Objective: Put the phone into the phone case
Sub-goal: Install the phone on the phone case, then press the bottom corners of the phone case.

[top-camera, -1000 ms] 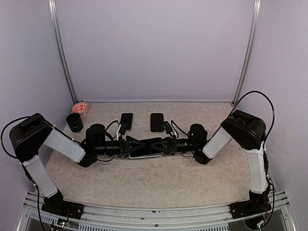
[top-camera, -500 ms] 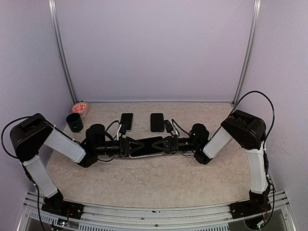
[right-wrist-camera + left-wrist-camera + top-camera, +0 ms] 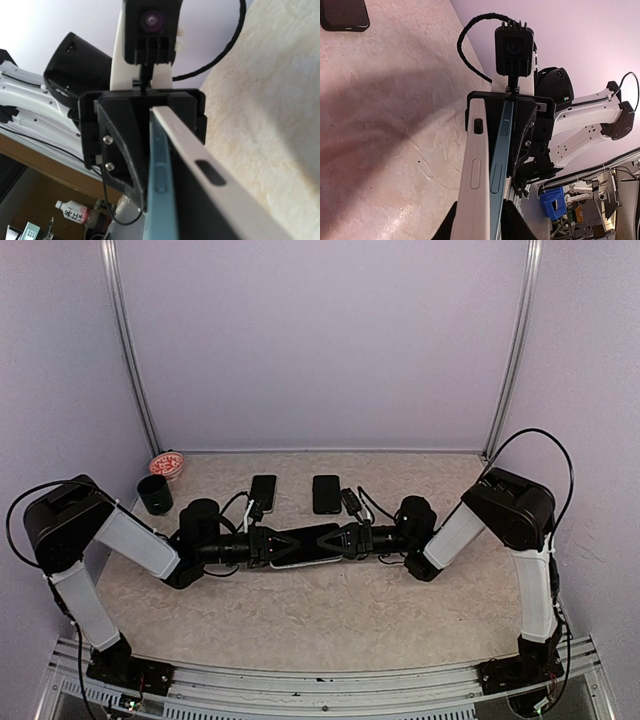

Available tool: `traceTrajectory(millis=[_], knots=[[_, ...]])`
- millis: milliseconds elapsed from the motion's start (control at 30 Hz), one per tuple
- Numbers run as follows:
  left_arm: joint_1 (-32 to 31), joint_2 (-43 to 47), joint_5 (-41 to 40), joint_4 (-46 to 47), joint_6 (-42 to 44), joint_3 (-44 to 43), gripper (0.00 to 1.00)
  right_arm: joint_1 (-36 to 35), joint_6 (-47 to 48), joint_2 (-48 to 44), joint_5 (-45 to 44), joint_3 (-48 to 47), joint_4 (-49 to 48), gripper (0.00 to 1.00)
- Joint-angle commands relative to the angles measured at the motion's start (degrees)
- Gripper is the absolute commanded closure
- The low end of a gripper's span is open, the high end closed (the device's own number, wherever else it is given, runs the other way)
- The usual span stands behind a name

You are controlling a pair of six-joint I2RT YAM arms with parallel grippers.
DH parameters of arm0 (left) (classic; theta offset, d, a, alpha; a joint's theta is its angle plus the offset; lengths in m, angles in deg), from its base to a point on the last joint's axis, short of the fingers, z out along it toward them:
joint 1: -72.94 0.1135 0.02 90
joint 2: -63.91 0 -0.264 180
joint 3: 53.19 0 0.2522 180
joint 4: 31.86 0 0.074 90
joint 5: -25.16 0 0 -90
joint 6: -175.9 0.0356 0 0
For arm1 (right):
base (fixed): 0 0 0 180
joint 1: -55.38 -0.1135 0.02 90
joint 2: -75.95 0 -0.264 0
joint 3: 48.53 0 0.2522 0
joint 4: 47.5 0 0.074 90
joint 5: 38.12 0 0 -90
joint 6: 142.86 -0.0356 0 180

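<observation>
Midway across the tabletop (image 3: 330, 610), the left pincer (image 3: 270, 545) and right pincer (image 3: 342, 538) faced each other. Each was pinching one end of the blue phone (image 3: 499, 165) and the pale phone case (image 3: 475, 170), which were together at the left pincer's end but apart at the right pincer's end.

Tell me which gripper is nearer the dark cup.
Left. The left gripper sits to the right of the cup, toward the table's centre; the right gripper is farther right, beyond the phone between them.
</observation>
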Motion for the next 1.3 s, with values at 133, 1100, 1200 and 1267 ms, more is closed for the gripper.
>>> traceTrajectory(millis=[133,1100,1200,1267], knots=[[-0.99,0.27,2.23,3.95,0.49,-1.33,0.79,0.78,2.90,-4.34,-1.20,1.10,3.41,0.94],[0.17,-0.88,1.68,3.64,0.05,-1.35,0.84,3.79,10.21,-13.00,-1.53,3.02,19.57,0.76],[0.41,-0.79,1.68,3.36,0.21,-1.36,0.84,3.88,13.18,-15.07,-2.11,2.92,24.32,0.76],[0.55,-0.65,1.60,3.03,0.38,-1.36,0.84,4.03,14.37,-16.17,-2.24,3.02,26.82,0.76]])
